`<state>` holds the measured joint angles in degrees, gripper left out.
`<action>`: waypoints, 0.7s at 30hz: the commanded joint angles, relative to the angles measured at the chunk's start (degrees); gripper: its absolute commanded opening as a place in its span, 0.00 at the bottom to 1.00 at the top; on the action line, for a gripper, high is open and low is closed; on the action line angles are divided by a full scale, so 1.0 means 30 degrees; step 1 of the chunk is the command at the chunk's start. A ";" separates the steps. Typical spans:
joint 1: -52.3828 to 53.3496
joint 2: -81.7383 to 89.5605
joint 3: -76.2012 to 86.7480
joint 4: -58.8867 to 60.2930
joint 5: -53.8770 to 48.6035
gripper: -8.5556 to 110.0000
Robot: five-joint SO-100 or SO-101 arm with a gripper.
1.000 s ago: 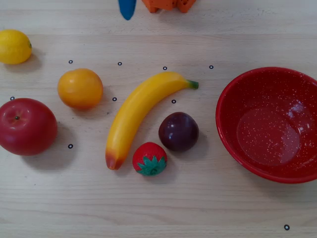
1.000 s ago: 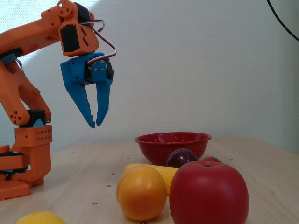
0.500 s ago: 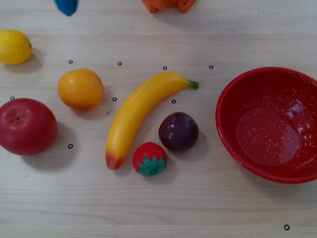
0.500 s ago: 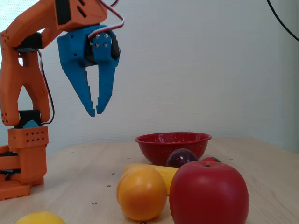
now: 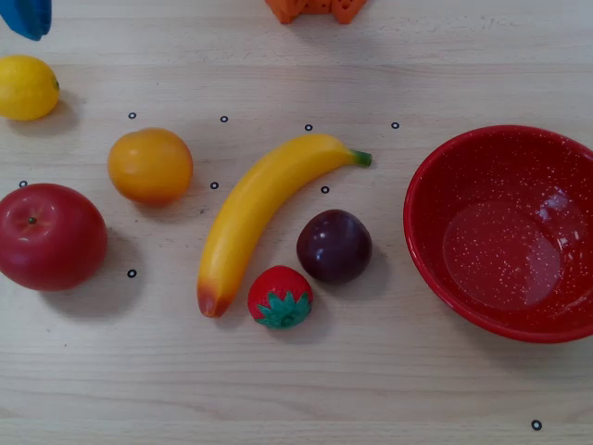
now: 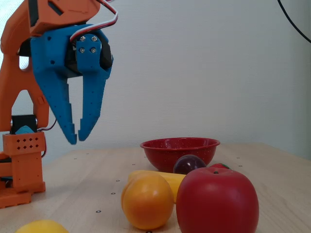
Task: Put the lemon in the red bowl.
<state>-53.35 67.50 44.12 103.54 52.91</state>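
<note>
- The tool [image 6: 77,137] has swung from near the middle of the table's far edge to its far-left corner in the overhead view; its jaws stand slightly parted, holding nothing; it hangs well above the table, now close over the lemon's corner
- The lemon [image 5: 27,87] lies untouched at the far-left corner; in the fixed view only its top shows at the near edge
- The orange [image 5: 149,165] and apple [image 5: 50,236] sit just nearer along the left edge; the banana [image 5: 259,209] lies mid-table; none has shifted
- The red bowl [image 5: 445,269] waits empty at the right edge; judging by this, the approach is under way, the grasp not yet made
</note>
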 commanded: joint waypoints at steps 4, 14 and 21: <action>-0.1582 -0.0557 -0.3018 0.1699 0.2959 0.07; -0.3516 -0.2285 -0.4512 0.1729 0.6123 0.17; -0.5244 -0.3369 -0.5186 0.1729 0.6475 0.32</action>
<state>-66.18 54.58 33.66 103.54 69.79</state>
